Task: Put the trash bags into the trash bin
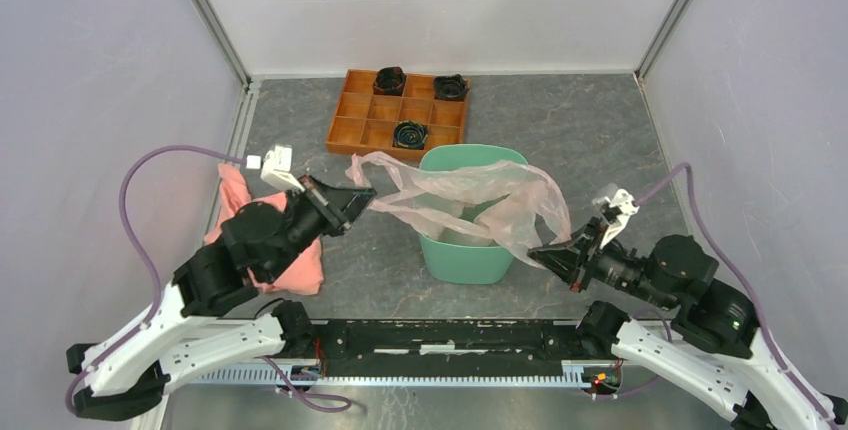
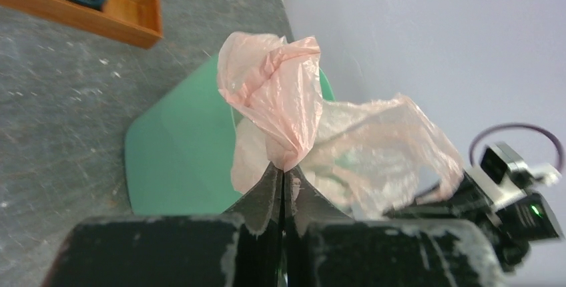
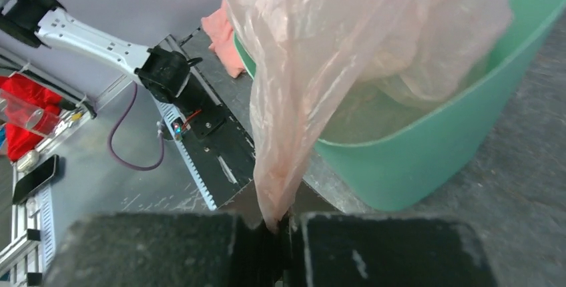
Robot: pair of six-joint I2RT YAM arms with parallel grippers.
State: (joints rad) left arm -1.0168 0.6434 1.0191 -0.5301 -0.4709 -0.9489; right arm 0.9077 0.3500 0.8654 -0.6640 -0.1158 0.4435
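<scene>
Tabletop (image 1: 600,140), grey-marbled, pale-walled; above its mint-green plastic bin (image 1: 470,262), left gripper (image 1: 368,198) and right gripper (image 1: 535,252) clamp one translucent pink film bag (image 1: 480,185).

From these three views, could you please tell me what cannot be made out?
Floor of the trash bin: top and right wrist views, covered by the draped trash bag.
Black items in the orange tray: top view, too small to identify; left wrist view, cut off by the edge.
Pink cloth: top view, partly under the left arm.
</scene>
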